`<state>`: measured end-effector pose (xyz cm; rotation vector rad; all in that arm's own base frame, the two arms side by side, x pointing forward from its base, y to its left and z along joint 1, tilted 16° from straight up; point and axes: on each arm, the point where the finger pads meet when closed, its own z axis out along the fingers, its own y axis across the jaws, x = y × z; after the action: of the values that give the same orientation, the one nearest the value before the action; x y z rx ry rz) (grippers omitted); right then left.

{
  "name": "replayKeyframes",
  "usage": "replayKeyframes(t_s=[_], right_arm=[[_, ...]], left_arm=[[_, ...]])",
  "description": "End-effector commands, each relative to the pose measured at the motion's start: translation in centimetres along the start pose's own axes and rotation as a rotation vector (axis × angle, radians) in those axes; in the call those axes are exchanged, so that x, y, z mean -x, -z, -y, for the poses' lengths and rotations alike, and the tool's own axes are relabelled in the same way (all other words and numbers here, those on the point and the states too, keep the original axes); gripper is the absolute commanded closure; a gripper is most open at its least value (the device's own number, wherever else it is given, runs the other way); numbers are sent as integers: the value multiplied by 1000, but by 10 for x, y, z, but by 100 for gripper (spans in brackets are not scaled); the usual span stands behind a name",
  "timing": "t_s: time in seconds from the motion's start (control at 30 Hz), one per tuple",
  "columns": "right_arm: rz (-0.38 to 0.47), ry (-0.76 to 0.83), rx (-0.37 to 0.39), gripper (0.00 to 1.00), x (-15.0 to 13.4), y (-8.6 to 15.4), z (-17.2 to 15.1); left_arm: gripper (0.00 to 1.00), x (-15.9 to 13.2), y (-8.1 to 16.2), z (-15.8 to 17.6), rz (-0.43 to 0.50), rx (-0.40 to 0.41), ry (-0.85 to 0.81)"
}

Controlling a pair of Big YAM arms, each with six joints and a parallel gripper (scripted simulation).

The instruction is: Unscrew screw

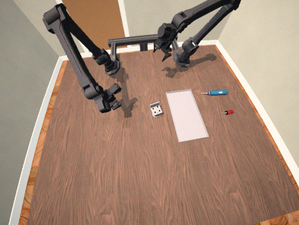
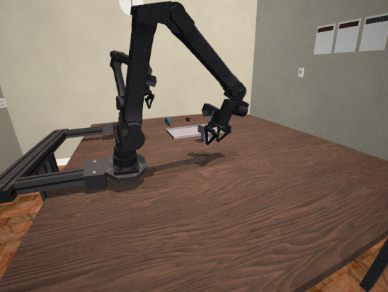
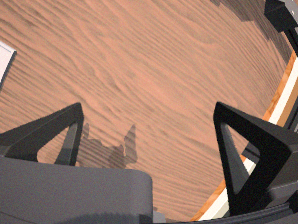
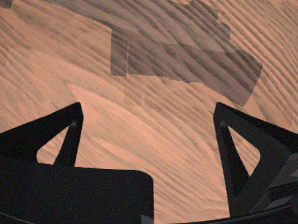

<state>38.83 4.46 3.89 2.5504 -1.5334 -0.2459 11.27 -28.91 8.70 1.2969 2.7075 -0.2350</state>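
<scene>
The joint module stands upright near the middle of the table, with the white bracket on its top. Several dark spots show on the bracket's plate; which is a screwed-down screw I cannot tell. The electric screwdriver lies beyond the tray, its bit pointing toward the tray side. My left gripper is open and empty, high over the back of the table near the arm bases. My right gripper is open and empty, above the table to one side of the module.
A shallow white tray lies between the module and the electric screwdriver. A small red screwdriver lies near the electric one, toward the table's side edge. The frame beam runs behind the two arm bases.
</scene>
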Motion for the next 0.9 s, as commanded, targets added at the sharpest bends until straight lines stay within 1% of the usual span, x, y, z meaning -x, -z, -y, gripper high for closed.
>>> replayKeyframes(t_s=[0.0,0.53,0.57,0.87], right_arm=[[-3,1,-9,0,0,3,2],[-3,1,-9,0,0,3,2],[-9,1,-25,0,-3,10,8],[-9,1,-25,0,-3,10,8]], left_arm=[[0,3,2,1,8,-3,-1],[0,3,2,1,8,-3,-1],[18,16,10,5,36,-11,-2],[18,16,10,5,36,-11,-2]])
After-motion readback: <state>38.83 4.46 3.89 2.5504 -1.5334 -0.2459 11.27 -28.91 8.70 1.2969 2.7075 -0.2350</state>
